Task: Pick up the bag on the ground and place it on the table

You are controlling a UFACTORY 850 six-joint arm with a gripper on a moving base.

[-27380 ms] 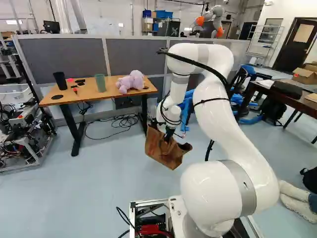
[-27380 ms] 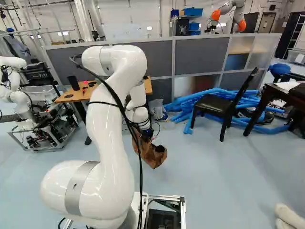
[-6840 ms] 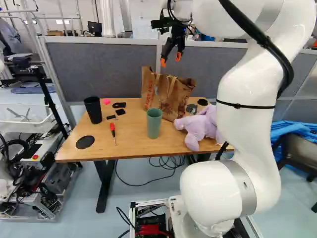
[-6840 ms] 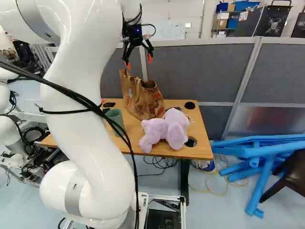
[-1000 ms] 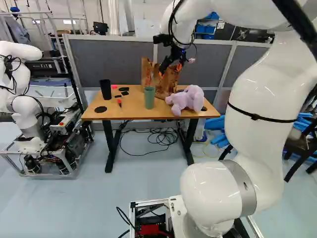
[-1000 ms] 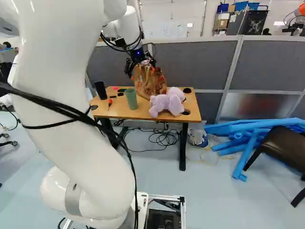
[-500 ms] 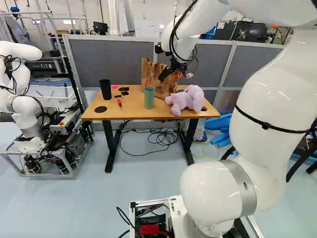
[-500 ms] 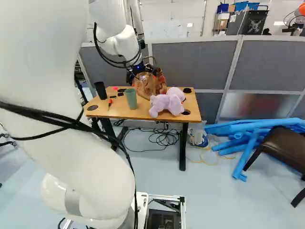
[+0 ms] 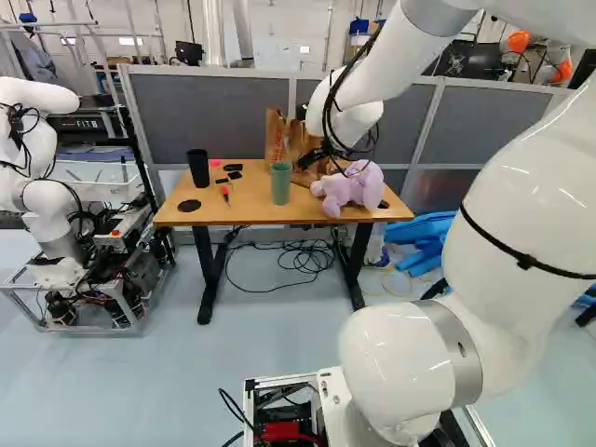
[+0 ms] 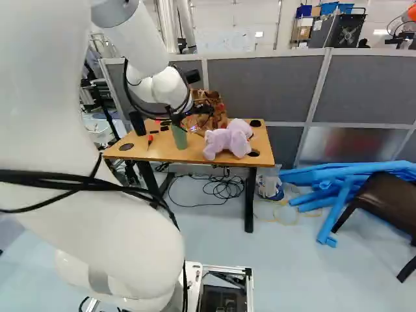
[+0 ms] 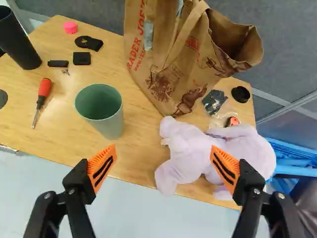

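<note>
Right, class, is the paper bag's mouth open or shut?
Open: in the wrist view, the paper bag shows its dark inside within a spread rim.

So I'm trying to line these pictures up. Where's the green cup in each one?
Left base view: the green cup is just left of the middle, on the table.
Right base view: left of the middle, again on the table.
Wrist view: ahead of the gripper, near the paper bag.
Shared landmark: the purple plush toy, close to the green cup in all three.
</note>
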